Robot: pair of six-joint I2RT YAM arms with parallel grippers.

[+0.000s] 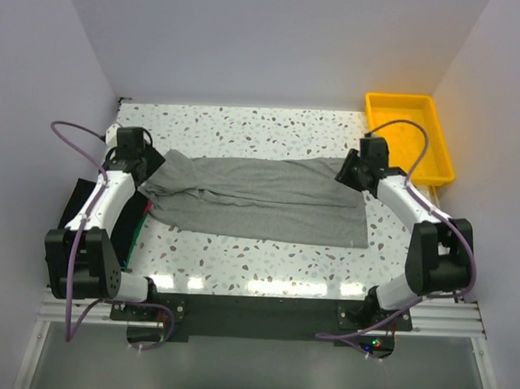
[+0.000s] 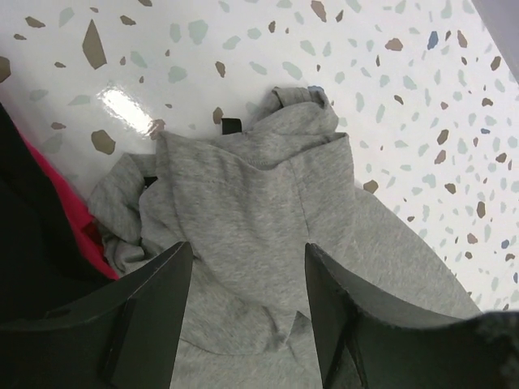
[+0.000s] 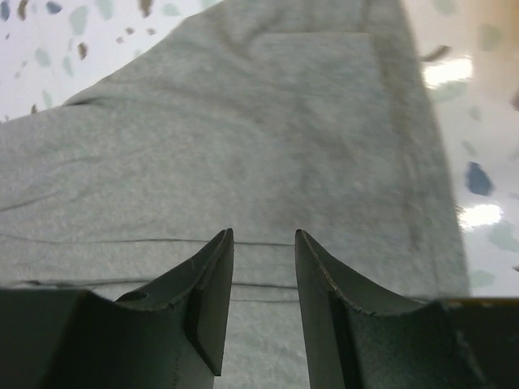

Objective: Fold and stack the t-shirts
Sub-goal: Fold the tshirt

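The yellow tray (image 1: 400, 98) sits at the table's (image 1: 240, 262) far right corner, apart from the grey t-shirt (image 1: 260, 199), which lies spread between both arms. A small black tag (image 2: 231, 126) at its bunched collar end may carry print, but it is unreadable here. The left gripper (image 2: 247, 251) and right gripper (image 3: 263, 235) hover over the cloth, jaws parted, grasping nothing.

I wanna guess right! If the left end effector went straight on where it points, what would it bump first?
Probably the grey t-shirt: its bunched end lies right ahead of the open left end effector. How far off it is, I can't judge.
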